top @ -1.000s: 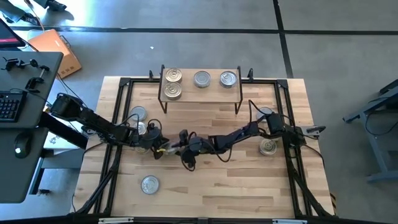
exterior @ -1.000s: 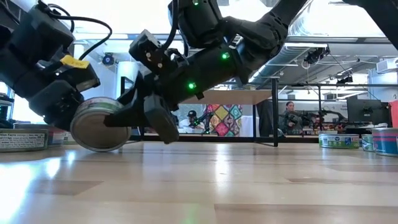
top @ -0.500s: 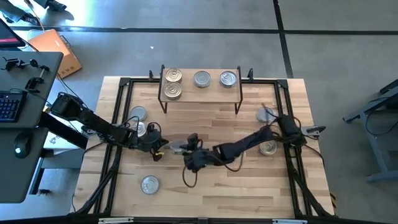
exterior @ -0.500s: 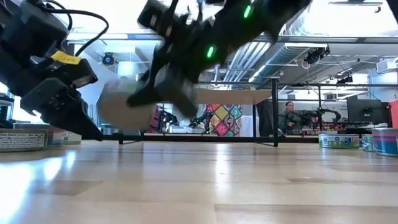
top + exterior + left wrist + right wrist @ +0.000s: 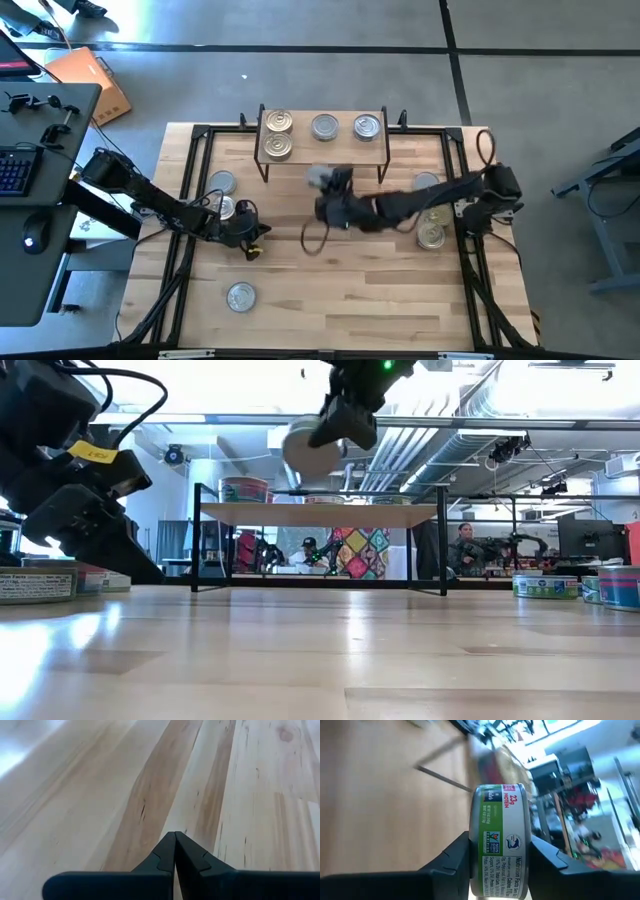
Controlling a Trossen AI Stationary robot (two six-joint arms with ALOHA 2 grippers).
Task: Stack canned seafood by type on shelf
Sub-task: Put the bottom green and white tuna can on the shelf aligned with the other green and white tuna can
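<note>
Right claw [image 5: 498,852] clamped on one tin [image 5: 501,837], fingers on opposite sides of the curved wall, label side toward the wrist camera. In the high view that tin [image 5: 319,178] is up in the air just in front of the shelf [image 5: 300,150], near the shelf's middle; the low view puts it above the level of the shelf top.

Left claw [image 5: 175,851] pinched closed on nothing, low over the bench [image 5: 360,290] at the left side. It waits.

Other tins: four on the shelf top, two at far left [image 5: 278,122] [image 5: 277,147], one middle [image 5: 324,126], one right [image 5: 368,126]. On the bench: two at left [image 5: 222,184] [image 5: 230,207], one near left [image 5: 240,296], three at right [image 5: 426,183] [image 5: 432,236].

Handling, as a judgement: rigid metal, will not deform under the grip; full, so dense for its size. Smooth printed wall looks slippery, so squeeze across the full width at mid-height. Lid rim and pull tab give poor purchase; avoid. Flat ends should stack well if set down level and centred on a like tin.
</note>
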